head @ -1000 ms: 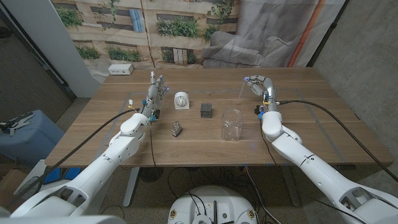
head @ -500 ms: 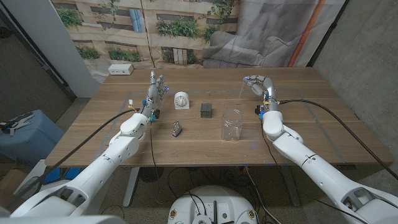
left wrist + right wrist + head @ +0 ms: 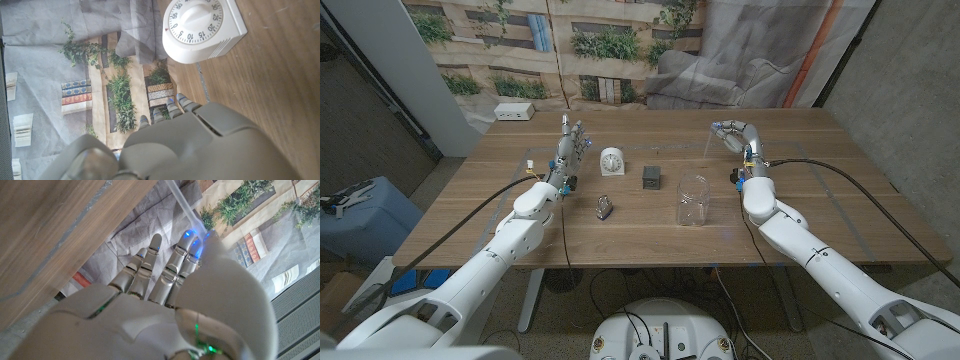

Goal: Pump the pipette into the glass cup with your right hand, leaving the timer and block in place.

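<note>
Fingers of the right hand (image 3: 734,134) curl around the pipette (image 3: 710,146), a thin clear tube whose tip slants out toward the table's middle, beyond and to the right of the glass cup (image 3: 693,199). In the right wrist view the fingers (image 3: 150,267) lie close together with blue light on their tips, and the pipette (image 3: 186,207) runs out past them; where the bulb sits in the grasp is hidden behind the hand.

Nearest the robot on the wooden table (image 3: 840,200), the glass cup stands upright, and a small metal clip (image 3: 604,208) lies to its left. Farther out, the dark block (image 3: 651,178) sits just beside the white timer (image 3: 611,160).

Left of the timer, the left hand (image 3: 570,145) stands with fingers straight, slightly spread and holding nothing. The left wrist view cuts the timer (image 3: 202,27) off at the picture's edge, and most of the hand's fingers (image 3: 172,107) are hidden behind its own back.
</note>
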Available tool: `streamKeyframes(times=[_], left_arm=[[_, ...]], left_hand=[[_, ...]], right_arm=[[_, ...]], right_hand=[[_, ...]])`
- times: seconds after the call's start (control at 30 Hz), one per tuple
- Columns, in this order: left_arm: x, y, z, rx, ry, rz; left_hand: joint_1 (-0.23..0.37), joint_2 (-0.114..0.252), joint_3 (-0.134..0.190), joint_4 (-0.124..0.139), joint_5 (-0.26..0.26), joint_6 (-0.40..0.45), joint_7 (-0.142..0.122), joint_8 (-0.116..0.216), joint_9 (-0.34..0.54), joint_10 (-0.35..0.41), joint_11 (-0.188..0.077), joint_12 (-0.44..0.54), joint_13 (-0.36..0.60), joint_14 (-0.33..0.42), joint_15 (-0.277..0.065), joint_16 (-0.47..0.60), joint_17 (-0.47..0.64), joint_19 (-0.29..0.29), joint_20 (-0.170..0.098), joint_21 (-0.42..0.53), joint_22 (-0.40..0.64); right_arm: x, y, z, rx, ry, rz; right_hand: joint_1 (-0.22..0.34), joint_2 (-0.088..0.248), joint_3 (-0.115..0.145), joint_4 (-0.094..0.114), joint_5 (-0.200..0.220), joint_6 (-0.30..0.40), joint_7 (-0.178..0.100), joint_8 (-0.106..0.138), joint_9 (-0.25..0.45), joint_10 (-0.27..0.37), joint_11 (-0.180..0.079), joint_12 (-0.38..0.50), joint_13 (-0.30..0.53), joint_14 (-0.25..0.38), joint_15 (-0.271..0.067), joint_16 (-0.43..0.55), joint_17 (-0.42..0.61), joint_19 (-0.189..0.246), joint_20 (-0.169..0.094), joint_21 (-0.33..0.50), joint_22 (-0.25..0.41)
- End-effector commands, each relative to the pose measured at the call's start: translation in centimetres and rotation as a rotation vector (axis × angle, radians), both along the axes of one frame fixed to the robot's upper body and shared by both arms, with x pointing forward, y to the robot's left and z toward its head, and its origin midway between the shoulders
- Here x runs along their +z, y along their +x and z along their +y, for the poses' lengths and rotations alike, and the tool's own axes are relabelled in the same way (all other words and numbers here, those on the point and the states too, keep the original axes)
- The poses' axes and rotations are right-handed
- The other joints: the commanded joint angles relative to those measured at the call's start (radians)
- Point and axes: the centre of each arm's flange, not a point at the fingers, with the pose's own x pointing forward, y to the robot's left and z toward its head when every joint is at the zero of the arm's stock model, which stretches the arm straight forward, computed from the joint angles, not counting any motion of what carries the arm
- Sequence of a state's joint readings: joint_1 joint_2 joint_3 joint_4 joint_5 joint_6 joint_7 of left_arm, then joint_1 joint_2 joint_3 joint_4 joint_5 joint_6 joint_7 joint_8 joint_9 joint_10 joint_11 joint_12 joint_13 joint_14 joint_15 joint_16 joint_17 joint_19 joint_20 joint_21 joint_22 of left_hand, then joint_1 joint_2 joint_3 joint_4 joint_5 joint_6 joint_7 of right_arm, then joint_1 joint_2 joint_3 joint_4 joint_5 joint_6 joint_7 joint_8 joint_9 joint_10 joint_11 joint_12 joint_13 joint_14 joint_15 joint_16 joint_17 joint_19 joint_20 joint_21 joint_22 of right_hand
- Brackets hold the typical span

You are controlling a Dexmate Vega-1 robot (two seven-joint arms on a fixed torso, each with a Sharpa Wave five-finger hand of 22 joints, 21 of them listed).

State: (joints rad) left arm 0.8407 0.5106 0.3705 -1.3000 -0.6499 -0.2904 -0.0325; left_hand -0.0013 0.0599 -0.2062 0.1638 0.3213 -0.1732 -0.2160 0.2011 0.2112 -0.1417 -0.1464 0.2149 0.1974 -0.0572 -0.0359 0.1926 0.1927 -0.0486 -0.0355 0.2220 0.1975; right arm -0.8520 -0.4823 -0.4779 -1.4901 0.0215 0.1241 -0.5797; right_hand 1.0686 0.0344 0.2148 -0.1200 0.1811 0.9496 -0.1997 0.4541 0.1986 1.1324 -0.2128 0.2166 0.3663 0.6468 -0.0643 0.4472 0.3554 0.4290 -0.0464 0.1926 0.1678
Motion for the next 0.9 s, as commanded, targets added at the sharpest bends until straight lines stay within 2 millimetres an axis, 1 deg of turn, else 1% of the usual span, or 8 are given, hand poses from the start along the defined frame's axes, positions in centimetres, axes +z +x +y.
streamKeyframes(times=[0.03,0.23,0.3,0.4,0.9], left_arm=[[0.0,0.0,0.0,-0.001,0.0,0.0],[0.0,0.0,0.0,-0.001,0.0,0.0],[0.0,0.0,0.0,-0.001,0.0,0.0],[0.0,0.0,0.0,-0.001,0.0,0.0],[0.0,0.0,0.0,-0.001,0.0,0.0]], left_hand=[[-0.001,0.043,-0.007,0.0,0.007,-0.002,-0.006,0.006,0.002,-0.001,-0.002,0.005,0.006,-0.009,-0.115,0.006,0.006,-0.006,-0.09,0.005,0.002],[-0.001,0.043,-0.007,0.0,0.007,-0.002,-0.006,0.006,0.002,-0.002,-0.003,0.004,0.006,-0.009,-0.115,0.006,0.006,-0.006,-0.09,0.005,0.002],[-0.001,0.043,-0.007,0.0,0.007,-0.003,-0.006,0.006,0.002,-0.001,-0.002,0.005,0.006,-0.009,-0.114,0.006,0.006,-0.006,-0.09,0.005,0.002],[-0.001,0.043,-0.007,0.0,0.007,-0.003,-0.006,0.006,0.002,0.001,0.002,0.005,0.006,-0.009,-0.115,0.006,0.006,-0.006,-0.09,0.005,0.002],[-0.001,0.044,-0.007,0.0,0.007,-0.002,-0.006,0.006,0.002,0.0,-0.004,0.005,0.006,-0.009,-0.116,0.006,0.006,-0.005,-0.09,0.005,0.002]], right_arm=[[0.2,-0.1,-0.1,0.001,-0.002,-0.003],[0.2,-0.1,-0.2,0.004,0.003,0.001],[0.3,-0.2,-0.3,0.004,0.004,0.0],[0.6,-0.4,-0.4,0.0,-0.001,-0.005],[2.0,-1.2,-1.8,-0.001,-0.067,-0.01]], right_hand=[[-0.005,0.001,-0.002,-0.001,0.001,-0.002,-0.002,-0.005,0.001,-0.005,-0.001,-0.003,0.002,-0.006,-0.148,-0.002,0.005,0.0,-0.035,-0.003,0.001],[-0.012,0.002,-0.005,0.0,0.001,-0.002,-0.001,-0.005,0.001,-0.008,-0.001,-0.003,0.003,-0.007,-0.145,0.0,0.008,0.0,-0.031,-0.003,0.001],[-0.013,0.003,-0.006,-0.001,0.002,-0.003,-0.002,-0.006,0.002,-0.009,-0.001,-0.003,0.003,-0.008,-0.146,0.001,0.009,0.003,-0.025,-0.001,0.001],[-0.014,0.004,-0.006,0.0,0.002,-0.002,-0.002,-0.005,0.002,-0.009,-0.001,-0.003,0.004,-0.009,-0.146,0.001,0.009,0.003,-0.024,-0.001,0.001],[-0.024,0.007,-0.01,0.0,0.002,-0.002,-0.001,-0.007,0.002,-0.011,-0.001,-0.001,0.006,-0.013,-0.144,0.002,0.013,0.001,-0.022,-0.002,0.002]])
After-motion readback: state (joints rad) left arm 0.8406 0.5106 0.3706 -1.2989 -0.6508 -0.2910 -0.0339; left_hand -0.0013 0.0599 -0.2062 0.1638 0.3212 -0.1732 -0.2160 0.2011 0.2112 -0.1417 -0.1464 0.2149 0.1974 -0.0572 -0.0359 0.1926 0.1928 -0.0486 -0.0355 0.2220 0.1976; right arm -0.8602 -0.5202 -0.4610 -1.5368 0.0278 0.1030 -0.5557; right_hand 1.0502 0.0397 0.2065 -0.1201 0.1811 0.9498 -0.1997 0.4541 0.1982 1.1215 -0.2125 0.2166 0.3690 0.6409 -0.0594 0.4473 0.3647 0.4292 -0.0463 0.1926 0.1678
